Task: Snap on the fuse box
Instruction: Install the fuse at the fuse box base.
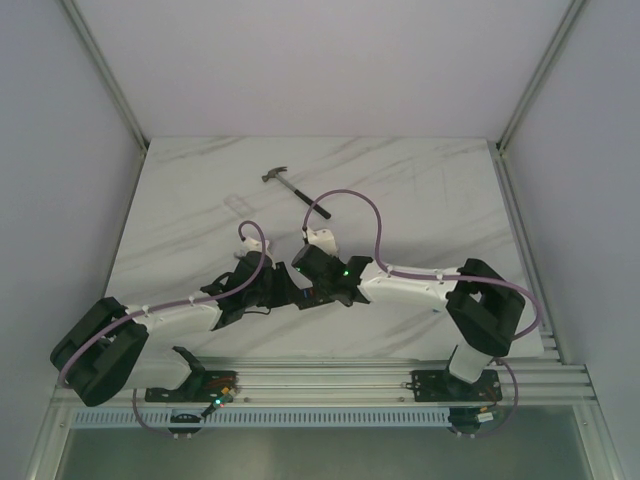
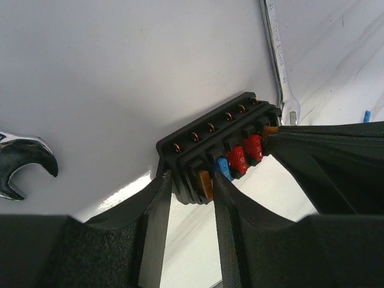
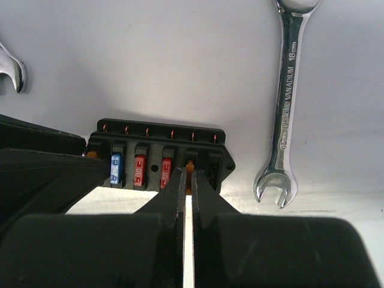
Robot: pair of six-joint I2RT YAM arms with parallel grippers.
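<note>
The fuse box (image 3: 156,137) lies just beside the wrench (image 3: 288,102), its far end clamped in the left gripper (image 2: 191,183) while the clenched right gripper (image 3: 186,180) presses an orange fuse (image 2: 270,128) nearer the wrench, so seating looks underway, not finished.

Reaches the left arm (image 1: 180,312) and the right arm (image 1: 410,285) inward from the near corners, forearms low and nearly level, wrists almost meeting at the middle. Holds the left gripper (image 2: 191,187) partway apart, fingers (image 2: 157,210) clamped either side of one end of the fuse box (image 2: 210,135). Sets the right gripper (image 3: 188,180) closed to a thin slit, tips pointed at that same box.
</note>
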